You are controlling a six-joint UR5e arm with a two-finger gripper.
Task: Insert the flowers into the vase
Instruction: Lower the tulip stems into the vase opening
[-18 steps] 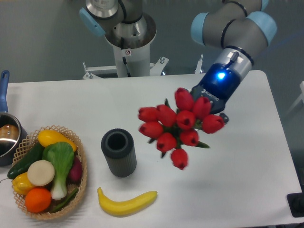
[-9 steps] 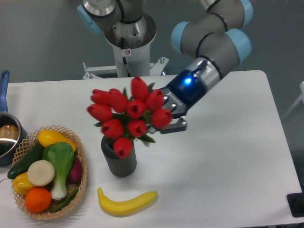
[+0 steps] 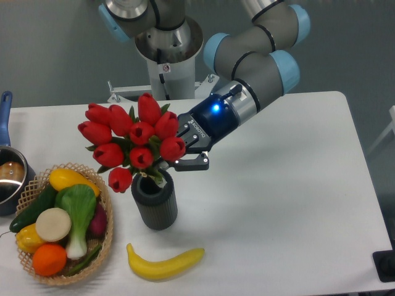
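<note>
The flowers (image 3: 131, 140), a bunch of red tulip buds with green leaves, hang tilted to the left above the vase (image 3: 154, 201), a dark ribbed upright cylinder. The lower stems and leaves reach the vase's mouth; whether they are inside it is hidden by the leaves. My gripper (image 3: 180, 152) is shut on the flowers' stems, just right of the buds and above the vase's right rim. The buds hide only part of the fingers' tips.
A wicker basket (image 3: 105, 237) with vegetables and fruit stands left of the vase. A yellow banana (image 3: 164, 263) lies in front of the vase. A pot (image 3: 8, 176) with a blue handle is at the left edge. The arm's base (image 3: 168, 55) stands behind.
My gripper has carried the flowers leftward from the table's right middle to above the vase, and the bunch now leans further left with its stems at the vase's mouth.
</note>
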